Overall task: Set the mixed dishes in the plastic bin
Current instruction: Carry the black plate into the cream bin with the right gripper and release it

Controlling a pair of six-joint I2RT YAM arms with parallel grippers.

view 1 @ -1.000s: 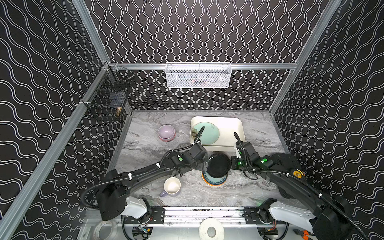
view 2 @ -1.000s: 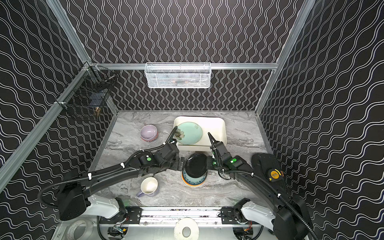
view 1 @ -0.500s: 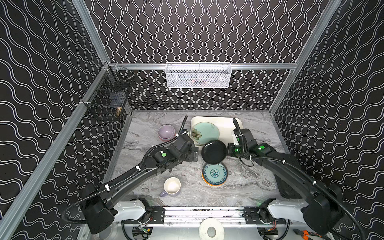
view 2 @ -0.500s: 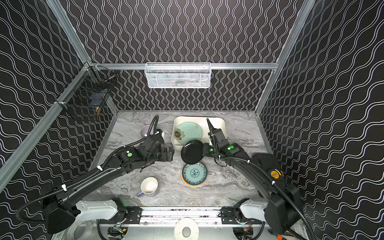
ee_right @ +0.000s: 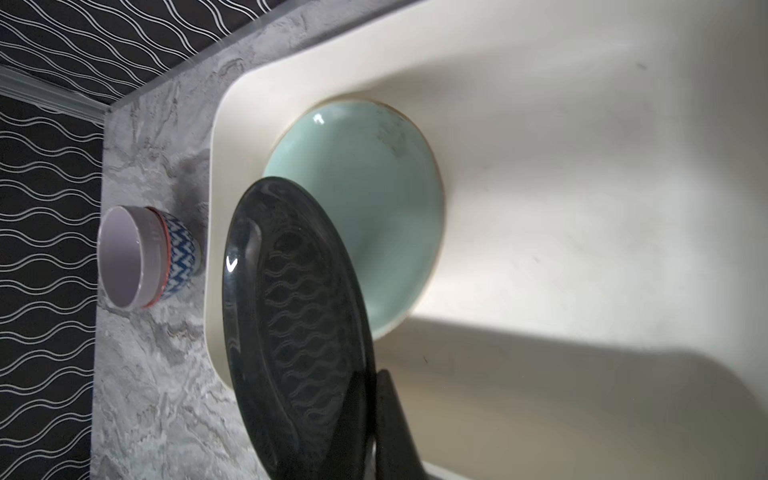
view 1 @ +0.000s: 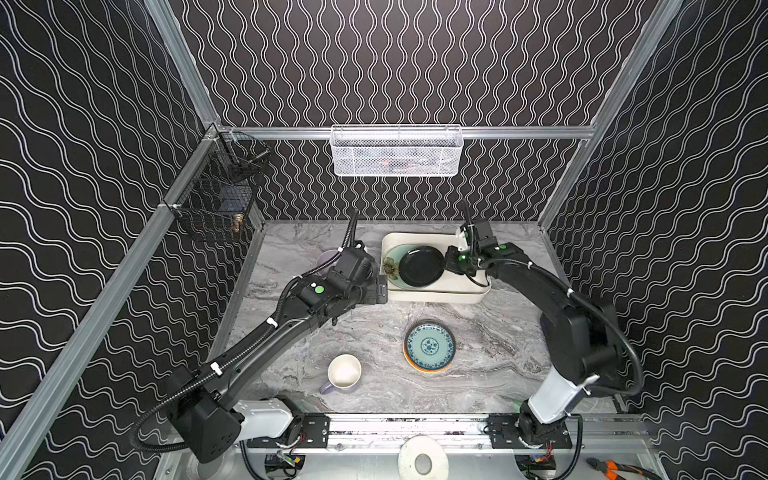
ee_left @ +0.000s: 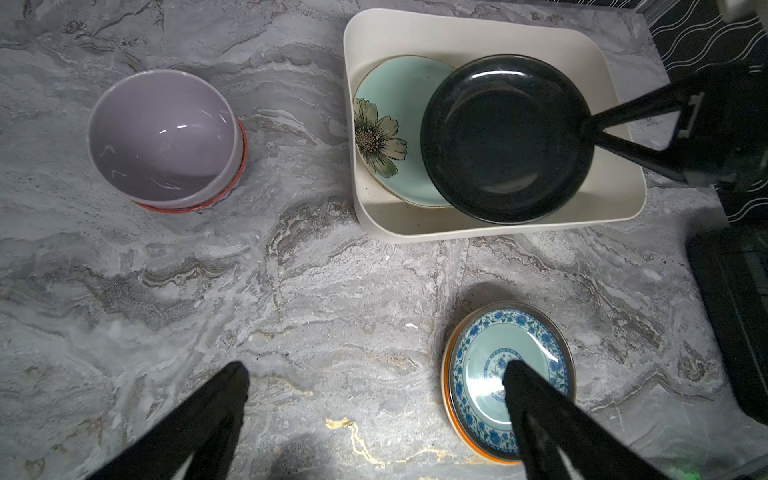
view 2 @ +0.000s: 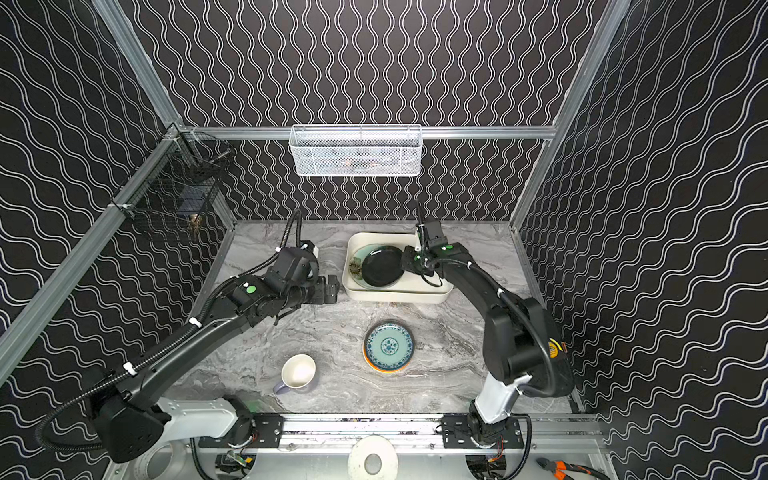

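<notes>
Grey marbled worktop (view 1: 365,328) enclosed by black walls (view 1: 395,62) with white wavy lines. A white mesh basket (view 1: 397,151) hangs on the back rail (view 1: 519,132), a black wire basket (view 1: 218,199) on the left rail (view 1: 137,245), holding perhaps a small brass piece (view 1: 237,223). Orange-handled pliers (view 1: 619,471) lie front right.

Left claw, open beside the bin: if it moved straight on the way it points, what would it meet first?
Probably the plastic bin, at the corner facing the left claw; if it tilts down steeply, the marble table first. Depth is unclear.
</notes>
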